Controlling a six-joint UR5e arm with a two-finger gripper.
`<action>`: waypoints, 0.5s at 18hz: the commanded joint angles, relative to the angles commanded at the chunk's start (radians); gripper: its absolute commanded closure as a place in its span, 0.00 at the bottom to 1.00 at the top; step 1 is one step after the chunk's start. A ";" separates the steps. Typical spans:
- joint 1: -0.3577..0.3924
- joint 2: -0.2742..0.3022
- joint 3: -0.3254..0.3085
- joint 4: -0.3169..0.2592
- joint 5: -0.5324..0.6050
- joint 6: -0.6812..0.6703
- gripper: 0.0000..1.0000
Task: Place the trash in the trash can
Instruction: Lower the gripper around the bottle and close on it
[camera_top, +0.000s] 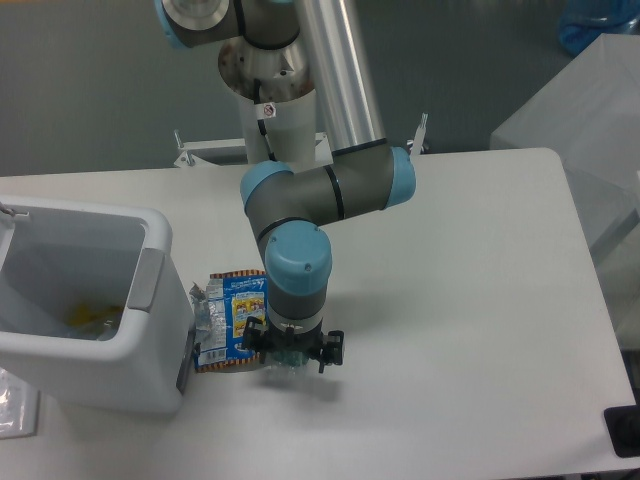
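Fingers of the gripper point straight down at the table, and between them sits the crushed clear plastic bottle, its green label showing just under the wrist. Whether the fingers are pressed onto the bottle or only straddle it, I cannot tell; the arm's own body hides most of them from this fixed camera. The bottle looks to be at table level, but touching or just off the surface is unclear.

Just beside the fingers, on the bin's side, lies the flat blue snack wrapper, crinkled, orange at its edges, silver lining turned up at the end nearest the trash can. Beyond the wrapper stands the white trash can, open at the top, grey panel facing the gripper, with something yellowish lying at the bottom. The wrapper's silver end reaches right up to the can's wall.
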 joint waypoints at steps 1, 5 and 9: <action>0.000 -0.003 -0.003 0.002 0.003 0.000 0.00; -0.006 -0.014 -0.003 0.005 0.012 -0.002 0.00; -0.011 -0.023 -0.005 0.005 0.014 -0.002 0.00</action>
